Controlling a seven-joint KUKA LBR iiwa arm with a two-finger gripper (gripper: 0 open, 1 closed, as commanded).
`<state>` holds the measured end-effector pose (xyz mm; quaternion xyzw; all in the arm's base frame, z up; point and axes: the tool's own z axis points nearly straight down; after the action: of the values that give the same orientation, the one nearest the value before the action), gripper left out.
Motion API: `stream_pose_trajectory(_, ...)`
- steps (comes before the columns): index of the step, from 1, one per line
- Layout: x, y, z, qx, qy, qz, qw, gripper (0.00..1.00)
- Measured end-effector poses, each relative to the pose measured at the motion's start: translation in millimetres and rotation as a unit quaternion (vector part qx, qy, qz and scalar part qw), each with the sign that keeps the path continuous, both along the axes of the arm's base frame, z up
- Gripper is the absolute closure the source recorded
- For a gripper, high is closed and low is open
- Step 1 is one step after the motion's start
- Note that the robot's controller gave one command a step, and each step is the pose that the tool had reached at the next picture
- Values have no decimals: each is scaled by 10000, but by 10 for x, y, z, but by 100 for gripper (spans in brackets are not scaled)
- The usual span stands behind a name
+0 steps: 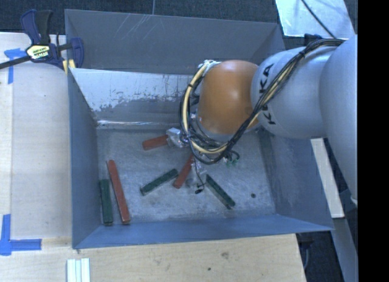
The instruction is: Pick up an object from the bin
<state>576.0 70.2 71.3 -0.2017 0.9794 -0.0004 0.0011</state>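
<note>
The pincer point(197, 182) is seen between a red stick point(181, 178) and a green stick point(220, 193) mid-bin point(82, 153); its state cannot be told.

Three red sticks point(118, 191), three green sticks point(159, 182)

Silver arm point(310, 92), orange wrist cover point(226, 97), black and yellow cables point(193, 95)

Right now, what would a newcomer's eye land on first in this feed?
The silver arm with its orange wrist cover reaches in from the right and dominates; its pincer is low over the middle of the bin floor, between a short red-brown stick and a dark green stick. At the floor's left, a long red-brown stick and a second green stick lie side by side.
</note>
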Motion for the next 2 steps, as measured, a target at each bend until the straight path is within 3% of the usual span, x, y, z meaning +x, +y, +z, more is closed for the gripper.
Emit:
stream_pose_trajectory(1,-139,-782,-12,-12,12,-268,9996,0)
stream_pose_trajectory(2,-128,-732,0,7,-2,-250,9997,100)
